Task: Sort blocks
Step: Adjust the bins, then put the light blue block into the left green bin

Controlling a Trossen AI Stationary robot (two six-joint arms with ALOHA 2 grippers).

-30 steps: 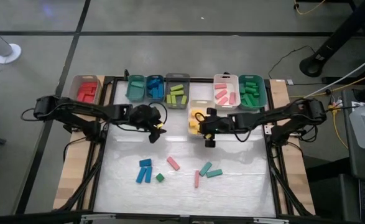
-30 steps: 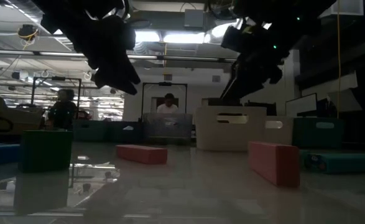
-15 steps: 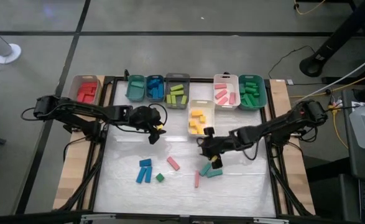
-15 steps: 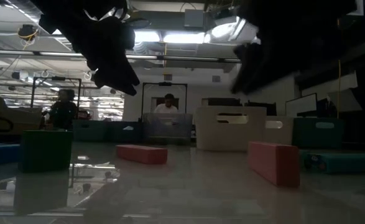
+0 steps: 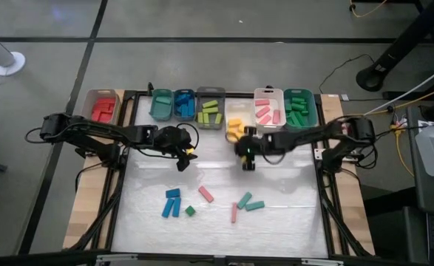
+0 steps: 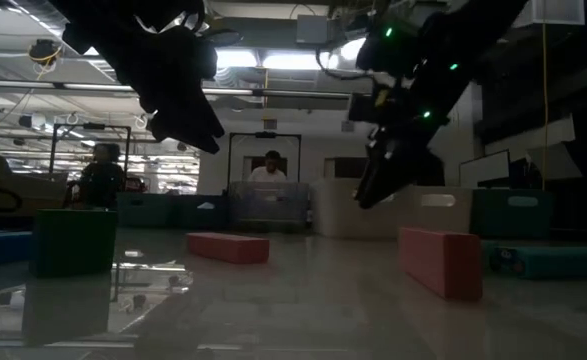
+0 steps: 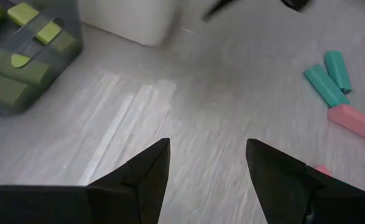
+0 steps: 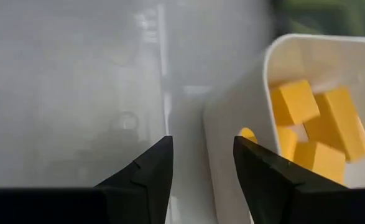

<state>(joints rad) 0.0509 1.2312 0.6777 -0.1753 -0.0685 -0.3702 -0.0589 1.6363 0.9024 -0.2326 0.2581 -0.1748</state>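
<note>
The right gripper, fingers open and empty, hangs beside the white bin of yellow blocks; it might bump it. The left gripper waits open.

The table has a pale, shiny top with wooden strips at its left and right edges. Along the far side stands a row of bins with sorted blocks. Loose on the near part lie blue blocks, a small green cube, pink bars and teal blocks.
</note>
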